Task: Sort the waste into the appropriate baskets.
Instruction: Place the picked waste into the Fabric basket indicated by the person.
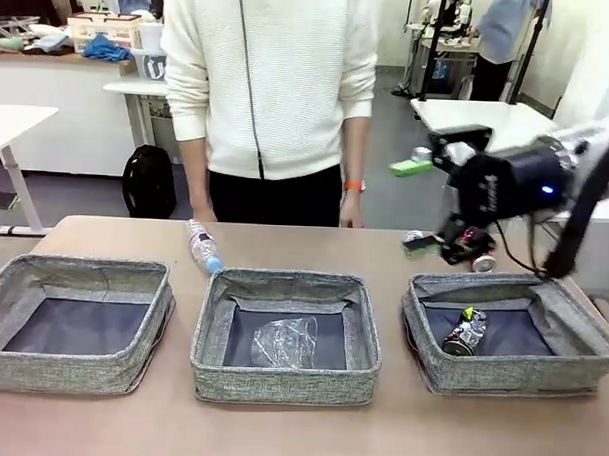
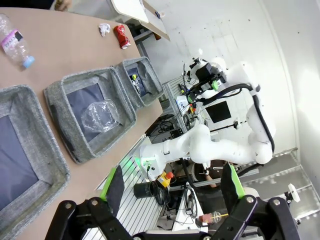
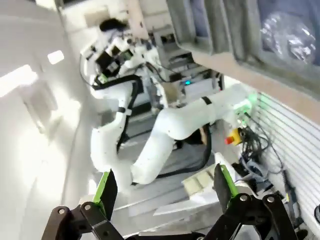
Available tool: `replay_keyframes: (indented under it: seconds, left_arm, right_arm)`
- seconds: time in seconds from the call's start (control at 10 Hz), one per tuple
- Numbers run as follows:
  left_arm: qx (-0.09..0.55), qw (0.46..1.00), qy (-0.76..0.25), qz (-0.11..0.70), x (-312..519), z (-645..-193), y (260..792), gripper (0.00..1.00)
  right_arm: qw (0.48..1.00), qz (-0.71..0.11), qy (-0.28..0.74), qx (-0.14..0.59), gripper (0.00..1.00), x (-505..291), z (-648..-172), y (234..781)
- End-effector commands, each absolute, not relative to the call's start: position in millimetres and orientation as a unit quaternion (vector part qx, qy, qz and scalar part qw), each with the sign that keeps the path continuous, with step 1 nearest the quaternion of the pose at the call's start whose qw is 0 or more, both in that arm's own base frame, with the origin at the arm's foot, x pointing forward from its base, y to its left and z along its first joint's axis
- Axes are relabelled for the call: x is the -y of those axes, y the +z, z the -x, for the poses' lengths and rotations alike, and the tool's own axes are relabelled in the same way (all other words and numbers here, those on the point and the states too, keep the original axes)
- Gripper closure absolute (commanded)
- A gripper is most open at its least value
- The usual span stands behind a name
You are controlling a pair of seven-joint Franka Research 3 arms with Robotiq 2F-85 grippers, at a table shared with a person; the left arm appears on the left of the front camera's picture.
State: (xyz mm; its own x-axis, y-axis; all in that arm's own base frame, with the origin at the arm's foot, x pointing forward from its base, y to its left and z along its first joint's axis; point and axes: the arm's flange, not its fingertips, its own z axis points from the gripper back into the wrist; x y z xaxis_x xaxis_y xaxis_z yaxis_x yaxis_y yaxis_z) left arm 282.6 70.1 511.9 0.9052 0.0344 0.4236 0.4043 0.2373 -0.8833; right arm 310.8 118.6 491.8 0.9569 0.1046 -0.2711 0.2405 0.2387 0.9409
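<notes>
Three grey baskets stand in a row: left, middle and right. A clear cup lies in the middle one and a dark can in the right one. The clear bottle lies on the table behind the gap between the left and middle baskets. Behind the right basket are a red can and a white paper wad. My right gripper hangs open and sideways above the right basket's far left corner, holding nothing. My left gripper is open and empty, off the table's near edge.
A person stands at the far edge, arms hanging, one hand near the table. The right wrist view looks past the near edge of the middle basket at my left arm. Bare tabletop lies behind the left basket.
</notes>
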Motion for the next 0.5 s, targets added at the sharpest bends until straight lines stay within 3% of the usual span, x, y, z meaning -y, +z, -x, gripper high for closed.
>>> replay_keyframes:
  seconds: [0.0, 0.2, 0.3, 0.4]
  left_arm:
    - [0.185, 0.759, -0.123, 0.613, -68.3, -282.5, 514.2, 0.0]
    - [0.185, 0.759, -0.123, 0.613, -68.3, -282.5, 514.2, 0.0]
    - [0.185, 0.759, -0.123, 0.613, -68.3, -282.5, 514.2, 0.0]
    - [0.185, 0.759, -0.123, 0.613, -68.3, -282.5, 514.2, 0.0]
  right_arm:
    - [0.784, -0.608, -0.065, -0.107, 0.0, -68.4, -296.2, 478.7]
    - [0.756, -0.654, 0.015, -0.018, 0.0, -17.4, -262.8, 471.9]
    - [0.761, -0.649, 0.014, -0.016, 0.0, -6.5, -254.9, 466.8]
    - [0.794, -0.604, -0.017, -0.068, 0.0, -16.2, -260.1, 461.8]
